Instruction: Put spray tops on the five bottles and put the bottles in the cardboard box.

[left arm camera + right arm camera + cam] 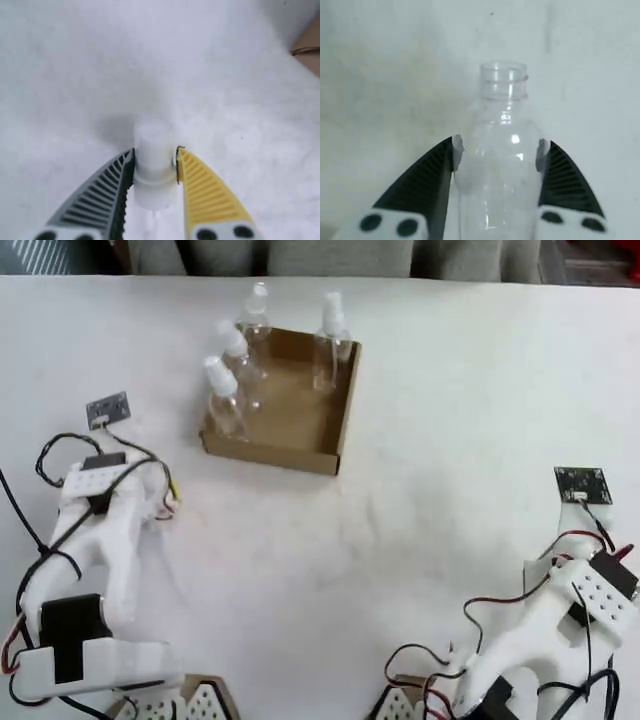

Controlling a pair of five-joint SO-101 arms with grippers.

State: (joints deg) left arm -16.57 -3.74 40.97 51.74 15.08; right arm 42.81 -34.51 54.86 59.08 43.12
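My left gripper [155, 156] is shut on a white spray top [154, 170], its grey and yellow fingers pressing on either side, just above the white table. My right gripper [497, 146] is shut on a clear bottle [503, 125] whose threaded neck is open, with no top on it. In the high view the cardboard box [300, 448] sits at the back centre, and several clear bottles with white spray tops [226, 398] stand upright in it. The left arm [100, 530] is at the table's left, the right arm [565, 615] at the front right.
White table [440, 440] stretches between the two arms and the box. Loose cables [60, 455] trail beside the left arm and more cables [500, 605] beside the right. Both arm bases stand at the front edge.
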